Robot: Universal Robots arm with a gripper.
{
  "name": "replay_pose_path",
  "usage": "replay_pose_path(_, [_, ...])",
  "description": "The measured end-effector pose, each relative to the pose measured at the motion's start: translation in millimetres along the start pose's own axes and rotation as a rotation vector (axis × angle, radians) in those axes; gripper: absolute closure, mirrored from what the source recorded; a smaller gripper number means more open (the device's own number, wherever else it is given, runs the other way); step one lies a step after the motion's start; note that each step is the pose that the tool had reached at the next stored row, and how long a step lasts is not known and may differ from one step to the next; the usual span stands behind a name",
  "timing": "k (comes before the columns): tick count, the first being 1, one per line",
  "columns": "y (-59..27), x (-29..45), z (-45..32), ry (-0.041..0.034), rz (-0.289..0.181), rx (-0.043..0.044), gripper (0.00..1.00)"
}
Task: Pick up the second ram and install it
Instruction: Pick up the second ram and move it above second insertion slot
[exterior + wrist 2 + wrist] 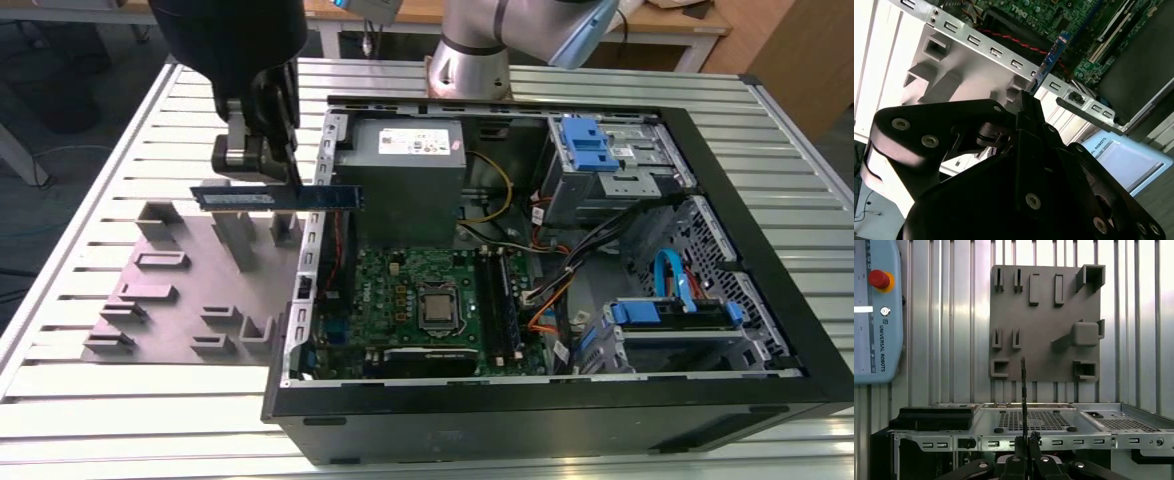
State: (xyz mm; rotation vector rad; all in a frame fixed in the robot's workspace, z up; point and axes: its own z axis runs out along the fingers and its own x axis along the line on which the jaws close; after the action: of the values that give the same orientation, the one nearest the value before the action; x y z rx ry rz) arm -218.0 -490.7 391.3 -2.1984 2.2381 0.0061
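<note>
- Ram stick (327, 197) hangs level in the exterior view's upper left, long axis left-right, one end over the computer case (534, 425) wall.
- Thin dark-blue board, pale label.
- Pincer (267, 180) clamped on it.

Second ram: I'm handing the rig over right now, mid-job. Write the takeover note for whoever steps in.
The gripper is shut on the second ram and holds it level in the air.
Position: in the exterior view the ram hangs above the grey holder plate, with one end reaching the side wall of the open computer case.
Done: the ram is picked up and clear of the plate.
Left: installation. The ram is not yet over the motherboard, and it is not seated in any slot.
</note>
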Motion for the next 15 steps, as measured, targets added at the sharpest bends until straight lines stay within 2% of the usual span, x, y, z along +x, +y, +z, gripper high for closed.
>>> replay_pose_path(9, [-14.9,-0.2,0.3,0.0001,0.0,-0.0001,0.9])
replay_pose_path(15, [-28.3,-0.5,0.7,0.0,0.0,-0.0006,0.9])
